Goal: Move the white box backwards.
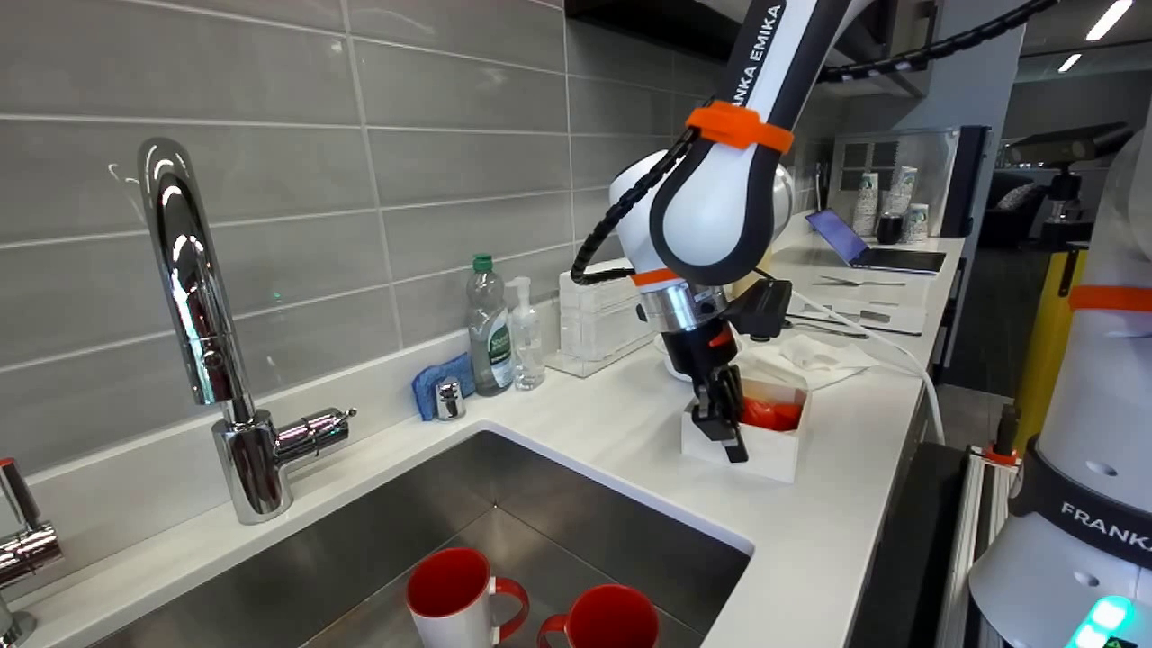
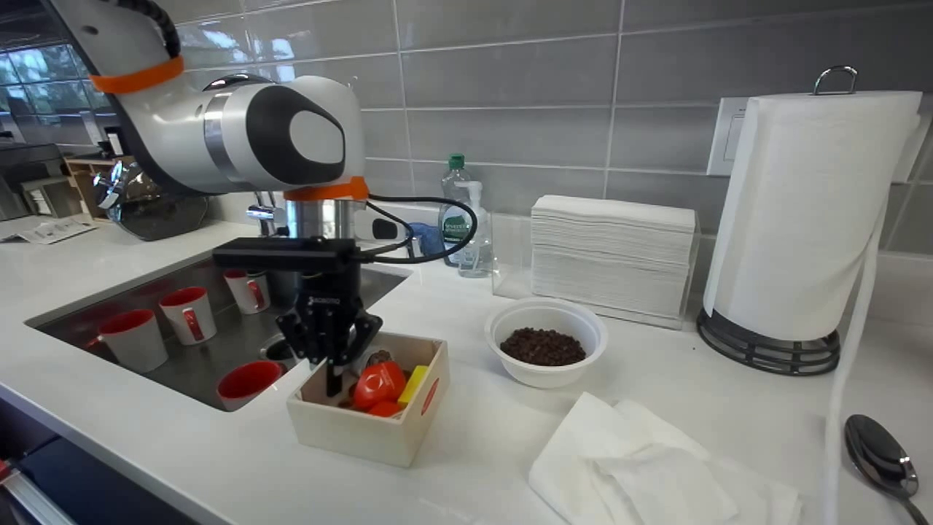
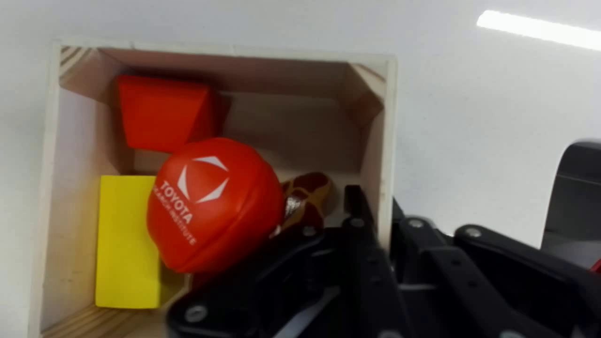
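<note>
Pincer (image 3: 378, 203) pinches one wall of white box (image 2: 350, 437), one finger (image 3: 358, 204) inside, other outside. Box sits on counter (image 2: 485, 452) below pincer. In wrist view, red ball (image 3: 216, 206) inside, left of pincer; yellow block (image 3: 127, 241) farther left.

Bright indoor light on a white counter (image 1: 837, 495); exterior views mostly clear, wrist view softer.
In an exterior view, you have lit ceiling strips (image 1: 1109, 20) at the far right over a dim room (image 1: 1044, 103), and highlights on the chrome faucet (image 1: 200, 342). In an exterior view, windows (image 2: 51, 76) glow at the far left and bright patches (image 2: 217, 38) shine on the glossy tiles (image 2: 510, 80). In your wrist view, a white streak of glare (image 3: 544, 33) lies across the counter at right, shadow darkens the inside of the white box (image 3: 390, 117), and the gripper (image 3: 378, 209) is near-black and blurred.
</note>
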{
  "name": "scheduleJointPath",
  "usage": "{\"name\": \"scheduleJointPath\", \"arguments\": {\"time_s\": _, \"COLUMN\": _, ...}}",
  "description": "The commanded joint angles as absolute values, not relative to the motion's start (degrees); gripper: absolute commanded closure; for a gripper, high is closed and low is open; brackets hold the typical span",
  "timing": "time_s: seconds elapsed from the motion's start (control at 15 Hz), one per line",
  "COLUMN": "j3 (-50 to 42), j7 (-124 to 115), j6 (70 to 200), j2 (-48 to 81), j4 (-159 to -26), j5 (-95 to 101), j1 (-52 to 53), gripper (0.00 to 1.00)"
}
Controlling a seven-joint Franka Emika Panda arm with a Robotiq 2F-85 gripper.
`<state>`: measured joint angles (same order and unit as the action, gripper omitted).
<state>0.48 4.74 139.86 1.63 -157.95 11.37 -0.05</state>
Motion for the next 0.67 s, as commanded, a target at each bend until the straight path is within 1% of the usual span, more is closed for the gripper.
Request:
{"name": "scheduleJointPath", "arguments": {"time_s": 0.0, "j3": 0.6, "j7": 4.9, "j6": 143.9, "j2": 3.0, "j4": -157.9, "j5": 12.7, "j1": 0.3, "gripper": 1.0}}
{"name": "scheduleJointPath", "arguments": {"time_s": 0.27, "j3": 1.0, "j7": 4.3, "j6": 147.1, "j2": 3.0, "j4": -157.5, "j5": 14.1, "j1": 0.8, "gripper": 1.0}}
{"name": "scheduleJointPath", "arguments": {"time_s": 0.6, "j3": 1.1, "j7": 3.8, "j6": 150.3, "j2": 5.5, "j4": -153.8, "j5": 15.4, "j1": 1.3, "gripper": 1.0}}
